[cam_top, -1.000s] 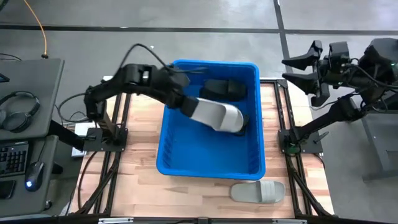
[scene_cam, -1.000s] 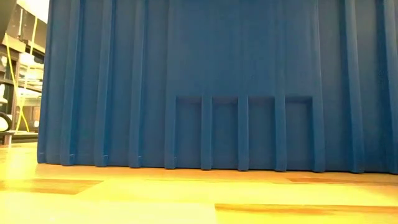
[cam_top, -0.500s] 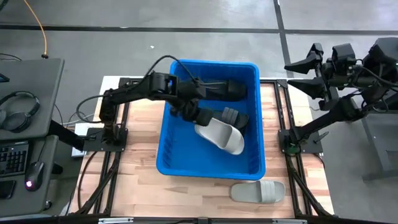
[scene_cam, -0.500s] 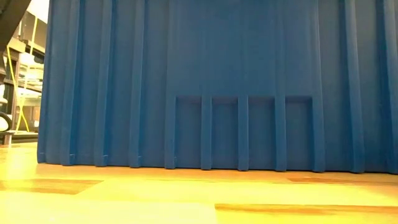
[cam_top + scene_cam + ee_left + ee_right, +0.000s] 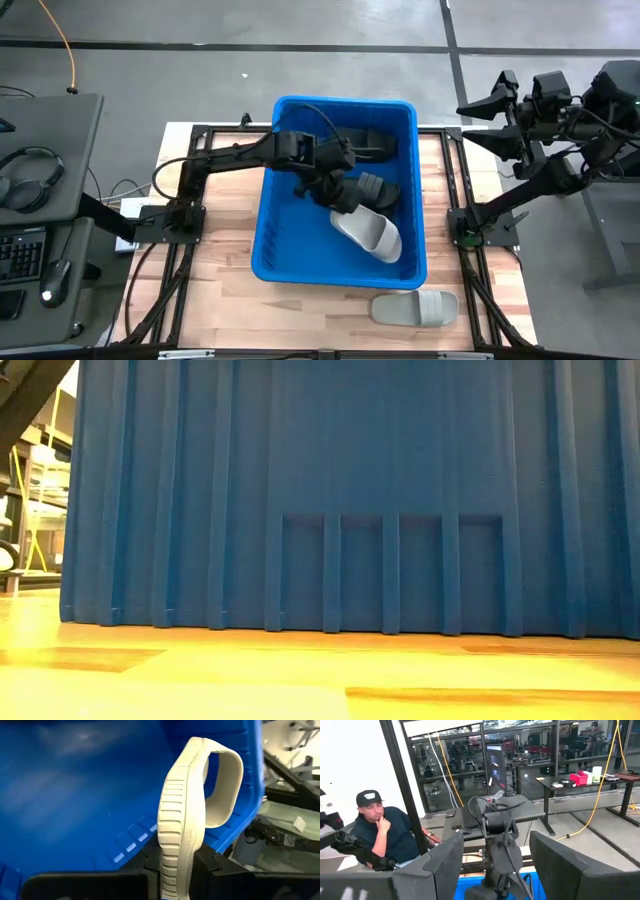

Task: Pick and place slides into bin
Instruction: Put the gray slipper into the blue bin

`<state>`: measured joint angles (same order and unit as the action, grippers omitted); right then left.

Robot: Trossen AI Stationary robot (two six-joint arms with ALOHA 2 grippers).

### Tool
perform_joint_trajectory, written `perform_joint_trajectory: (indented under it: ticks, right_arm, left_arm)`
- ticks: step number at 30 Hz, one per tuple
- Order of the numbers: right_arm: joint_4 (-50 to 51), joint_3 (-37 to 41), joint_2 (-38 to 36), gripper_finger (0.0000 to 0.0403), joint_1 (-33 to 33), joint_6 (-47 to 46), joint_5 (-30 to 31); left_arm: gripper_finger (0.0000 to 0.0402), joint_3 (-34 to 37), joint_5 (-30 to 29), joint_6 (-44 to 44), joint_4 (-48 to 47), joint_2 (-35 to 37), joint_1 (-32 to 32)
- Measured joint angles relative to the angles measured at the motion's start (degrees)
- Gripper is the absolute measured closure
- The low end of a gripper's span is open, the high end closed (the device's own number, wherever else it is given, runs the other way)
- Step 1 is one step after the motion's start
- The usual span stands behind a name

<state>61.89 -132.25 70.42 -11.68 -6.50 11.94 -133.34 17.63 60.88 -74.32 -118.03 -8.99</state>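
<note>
inside the bin (image 5: 268, 240), at the centre of your table (image 5: 225, 290), your left gripper (image 5: 343, 197) is clamped on the heel end of a light grey slide (image 5: 370, 233). the left wrist view shows that slide (image 5: 184, 815) turned on edge, its ribbed sole rim squeezed between the two dark fingers (image 5: 222, 870), strap arching away from them, blue wall behind. from above, the slide runs from the gripper toward 4 o'clock, down in the tub's right half, toe near the right wall. whether it touches the floor of the bin you cannot tell.

just beyond the gripper, toward 12 o'clock, black slides (image 5: 365, 143) lie against the far wall of the bin, and another dark one (image 5: 378, 189) sits just right of the gripper.

moving right and toward 6 o'clock, a second light grey slide (image 5: 415, 307) lies flat on the wood outside the bin, just beside its near right corner.

far right, your right gripper (image 5: 488, 118) hangs off the table's edge around 2 o'clock, well apart from the bin, fingers spread wide with nothing between them. its wrist camera looks across at the left arm (image 5: 497, 832), with a seated person (image 5: 382, 840) in a cap in the room beyond.

the low view gives you only the bin's ribbed blue wall (image 5: 380, 490) standing on the table.
</note>
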Motion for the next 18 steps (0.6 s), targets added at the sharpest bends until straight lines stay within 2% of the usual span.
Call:
perform_joint_trajectory:
  ticks: [11, 18]
  right_arm:
    - [0.02, 0.00, 0.00, 0.0187, 0.02, 0.52, -0.03]
    - [0.24, 0.00, 0.00, 0.0187, 0.02, 0.52, -0.22]
  left_arm:
    - [0.0366, 0.02, 0.89, -0.68, 0.37, -4.20, 0.00]
    - [0.0366, 0.00, -0.62, 0.03, 0.84, -4.18, -0.44]
